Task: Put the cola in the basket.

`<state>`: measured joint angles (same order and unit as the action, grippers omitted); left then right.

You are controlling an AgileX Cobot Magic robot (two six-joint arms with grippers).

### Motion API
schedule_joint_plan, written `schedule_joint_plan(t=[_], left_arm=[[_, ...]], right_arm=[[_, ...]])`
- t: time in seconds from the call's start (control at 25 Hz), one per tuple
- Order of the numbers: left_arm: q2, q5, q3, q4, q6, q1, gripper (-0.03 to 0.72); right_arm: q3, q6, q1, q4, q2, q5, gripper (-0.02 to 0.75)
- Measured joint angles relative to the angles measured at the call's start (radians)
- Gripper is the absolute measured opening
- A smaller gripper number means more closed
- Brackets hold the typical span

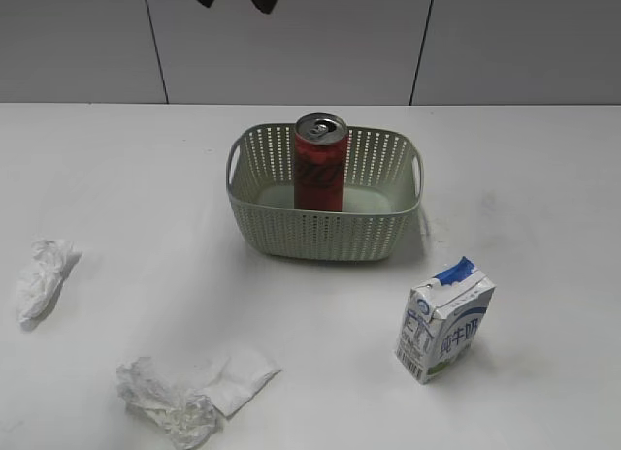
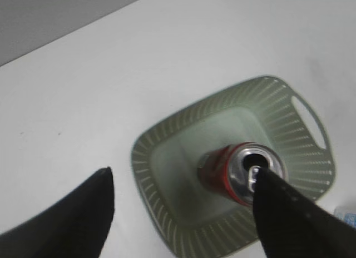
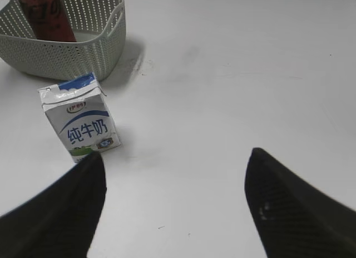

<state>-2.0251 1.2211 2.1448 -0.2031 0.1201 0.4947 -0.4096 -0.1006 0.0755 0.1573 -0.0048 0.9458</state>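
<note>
Left to right: crumpled tissues lie on your bench. The cola stands upright inside the basket, so the placing looks done. Left tool hangs above it, wide, empty. Right tool is wide too, near the milk carton. The can is likely rigid, slick and tippy; if you regrip, take mid-body.

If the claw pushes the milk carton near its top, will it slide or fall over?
The milk carton would probably tip: it stands upright, taller than wide. Its torn-open top suggests it may be partly empty and light, so it may skid easily on the smooth table. Its thin walls likely dent when squeezed.
</note>
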Motion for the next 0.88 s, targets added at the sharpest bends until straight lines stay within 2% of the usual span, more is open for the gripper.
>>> schedule_joint_plan(t=[0.24,0.44,0.88], left_arm=[[0.012,0.0,-0.005,0.058,-0.065,-0.098,0.578],[0.059,0.0,-0.078,0.1,-0.094,-0.188,0.578],[0.303,-0.001,-0.432,0.125,-0.1,-0.359,0.574]], right_arm=[[0.0,0.0,0.0,0.0,0.0,0.0,0.59],[0.0,0.0,0.0,0.0,0.0,0.0,0.59],[0.0,0.0,0.0,0.0,0.0,0.0,0.59]])
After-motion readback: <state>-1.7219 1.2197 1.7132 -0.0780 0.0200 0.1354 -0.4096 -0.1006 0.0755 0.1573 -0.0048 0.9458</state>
